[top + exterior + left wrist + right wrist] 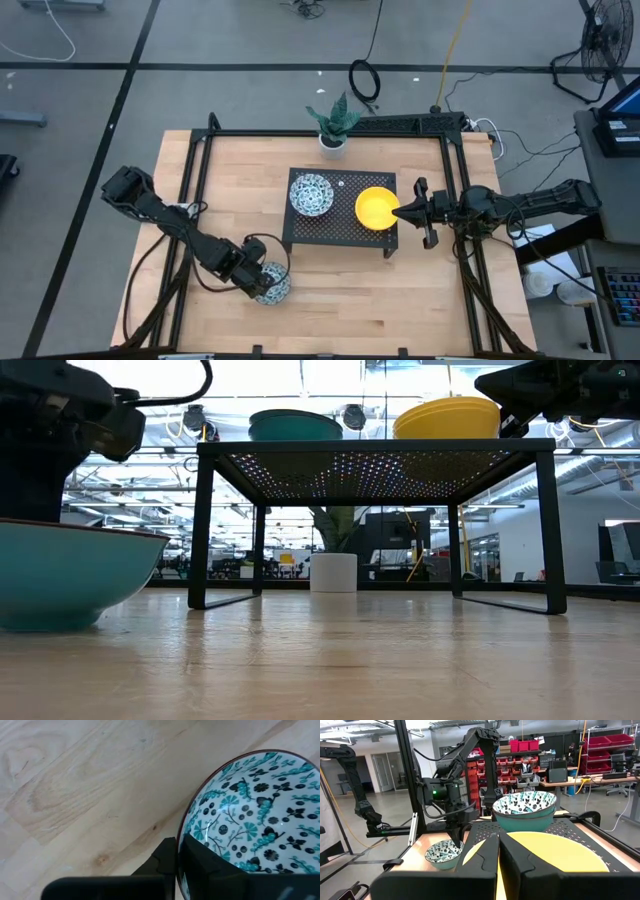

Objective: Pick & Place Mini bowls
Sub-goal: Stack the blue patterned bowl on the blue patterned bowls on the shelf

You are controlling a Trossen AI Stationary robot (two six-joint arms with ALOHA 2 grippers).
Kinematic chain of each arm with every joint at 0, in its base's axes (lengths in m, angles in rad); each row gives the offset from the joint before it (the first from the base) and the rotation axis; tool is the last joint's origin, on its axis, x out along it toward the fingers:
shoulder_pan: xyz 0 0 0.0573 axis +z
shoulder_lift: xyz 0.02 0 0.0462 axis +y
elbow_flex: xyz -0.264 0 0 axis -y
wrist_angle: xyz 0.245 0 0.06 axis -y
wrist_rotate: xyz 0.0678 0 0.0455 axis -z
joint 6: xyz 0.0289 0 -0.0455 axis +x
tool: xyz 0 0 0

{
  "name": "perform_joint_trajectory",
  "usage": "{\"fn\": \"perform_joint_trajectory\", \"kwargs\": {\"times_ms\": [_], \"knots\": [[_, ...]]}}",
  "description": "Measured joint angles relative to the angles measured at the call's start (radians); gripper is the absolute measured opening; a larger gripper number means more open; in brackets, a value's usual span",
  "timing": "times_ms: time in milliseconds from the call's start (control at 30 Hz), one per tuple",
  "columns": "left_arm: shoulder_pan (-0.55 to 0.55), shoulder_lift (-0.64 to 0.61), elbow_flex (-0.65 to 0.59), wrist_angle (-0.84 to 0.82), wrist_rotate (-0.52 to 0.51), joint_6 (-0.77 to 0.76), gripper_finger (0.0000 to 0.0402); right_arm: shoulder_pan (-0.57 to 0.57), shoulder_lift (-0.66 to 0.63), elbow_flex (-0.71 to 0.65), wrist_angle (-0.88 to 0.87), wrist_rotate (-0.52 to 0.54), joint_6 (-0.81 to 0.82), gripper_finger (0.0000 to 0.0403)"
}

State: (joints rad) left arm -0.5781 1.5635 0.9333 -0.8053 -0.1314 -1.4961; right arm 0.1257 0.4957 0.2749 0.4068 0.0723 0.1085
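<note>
**Gripping a bowl near the table's front edge**

Gripping the rim of a patterned bowl (271, 283) near the table's front edge, the left gripper (256, 277) has its fingers (200, 870) clenched over the bowl's wall, one finger inside and one outside. The bowl sits on the wooden table (340, 310), left of centre and well in front of the black mesh stand (335, 232); its inside shows a dense blue-green pattern, its outside is teal with a dark red rim.

Farther back, on the stand's perforated top, a yellow bowl (375, 207) rests at the right end. The right gripper (405, 210) reaches in from the right and has its closed fingers (485, 855) beside the bowl's right rim. At the stand's left end lies a stack of patterned bowls (311, 193), one nested in another, apart from the yellow bowl.

Beyond the stand, at the table's far edge, a green plant in a white pot (333, 143) stands near the middle. Black frame rails run along the table's far and side edges.
</note>
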Motion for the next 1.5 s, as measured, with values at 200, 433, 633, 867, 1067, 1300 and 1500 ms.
{"fn": "perform_joint_trajectory", "kwargs": {"times_ms": [200,433,633,867,1067,1300,1500], "knots": [[0.000,-0.001,0.002,0.005,0.000,0.000,0.0010,0.000,0.000,0.000,0.000,0.000,0.000,0.0000],[0.000,0.000,0.000,0.001,-0.001,0.000,0.0021,0.000,0.000,0.000,0.000,0.000,0.000,0.0000],[-0.001,-0.001,0.002,0.008,-0.024,0.002,0.0010,0.000,0.000,0.000,0.000,0.000,0.000,0.0000],[-0.010,-0.048,-0.006,0.146,-0.053,0.102,0.0009,0.000,0.000,0.000,0.000,0.000,0.000,0.0000],[-0.027,-0.176,-0.002,0.274,-0.138,0.134,0.0008,0.000,0.000,0.000,0.000,0.000,0.000,0.0000],[-0.003,-0.325,0.038,0.411,-0.317,0.187,0.0008,0.000,0.000,0.000,0.001,0.001,0.000,0.0000],[0.106,-0.403,0.138,0.412,-0.428,0.306,0.0010,0.000,0.000,0.000,0.006,0.001,0.000,0.0000]]}}
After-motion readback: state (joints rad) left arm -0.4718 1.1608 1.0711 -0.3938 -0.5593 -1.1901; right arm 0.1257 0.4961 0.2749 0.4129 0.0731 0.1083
